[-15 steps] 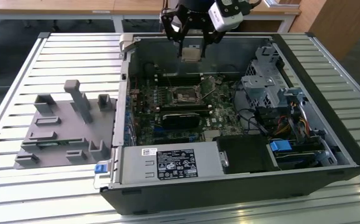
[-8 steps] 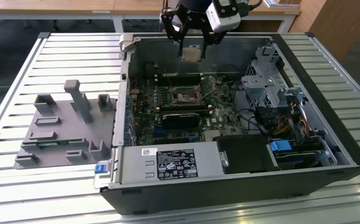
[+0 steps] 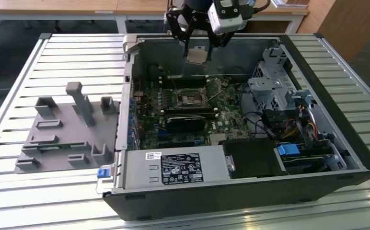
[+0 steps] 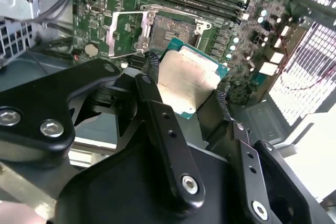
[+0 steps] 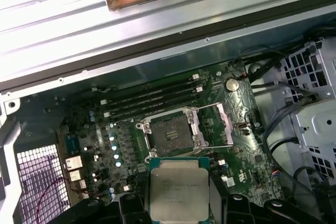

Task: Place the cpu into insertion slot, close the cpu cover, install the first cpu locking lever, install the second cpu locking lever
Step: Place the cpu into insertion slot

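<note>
The work surface was a slatted silver metal table. At the exterior view's left, a grey moulded fixture with upright blocks and shallow pockets lay on the slats. Just beside it, toward the exterior view's right, stood an open black computer case. The case contained a grey power-supply box along its near wall, a green motherboard on its floor and a perforated metal drive cage at the exterior view's right.

The insertion slot sat on the motherboard as a small square black socket with a silvery rim, its dark centre exposed. The cpu cover, a thin silvery frame with a cut-out middle, was swung open and lay beside the slot, hinged at one edge.

The gripper hung above the rear part of the case. Its black fingers were closed onto two opposite edges of the cpu. The cpu was a flat square chip with no long axis: a pale matte metal face bordered by a green substrate. It was held above the motherboard, clear of the insertion slot and offset from it. In the first wrist view its metal face pointed toward the camera and its edges ran roughly parallel to the slot's rim.
</note>
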Action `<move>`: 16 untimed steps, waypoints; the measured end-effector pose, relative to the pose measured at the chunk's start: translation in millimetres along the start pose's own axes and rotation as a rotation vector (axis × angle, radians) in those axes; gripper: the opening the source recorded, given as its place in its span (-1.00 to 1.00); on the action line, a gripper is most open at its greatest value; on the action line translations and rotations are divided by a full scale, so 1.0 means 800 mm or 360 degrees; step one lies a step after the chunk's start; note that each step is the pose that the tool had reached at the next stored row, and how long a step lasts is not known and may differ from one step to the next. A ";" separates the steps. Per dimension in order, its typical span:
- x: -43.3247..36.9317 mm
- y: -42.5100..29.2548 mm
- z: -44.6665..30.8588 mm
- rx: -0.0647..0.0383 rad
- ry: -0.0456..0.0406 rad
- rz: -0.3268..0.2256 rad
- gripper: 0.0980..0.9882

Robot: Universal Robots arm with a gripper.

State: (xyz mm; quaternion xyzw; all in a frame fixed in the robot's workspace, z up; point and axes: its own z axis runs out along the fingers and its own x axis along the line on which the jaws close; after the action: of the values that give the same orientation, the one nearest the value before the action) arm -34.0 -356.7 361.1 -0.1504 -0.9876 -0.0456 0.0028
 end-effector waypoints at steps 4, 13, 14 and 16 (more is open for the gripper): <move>0.000 0.0000 0.0001 -0.0002 -0.0007 0.0079 -0.01; 0.000 0.0000 0.0003 -0.0004 -0.0020 0.0229 -0.01; 0.000 -0.0001 0.0003 -0.0005 -0.0022 0.0244 -0.01; 0.000 0.0000 0.0003 -0.0005 -0.0025 0.0276 -0.01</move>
State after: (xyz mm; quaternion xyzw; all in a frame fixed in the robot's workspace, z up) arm -34.0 -356.7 360.9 -0.2358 -0.9707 -0.0457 -0.0011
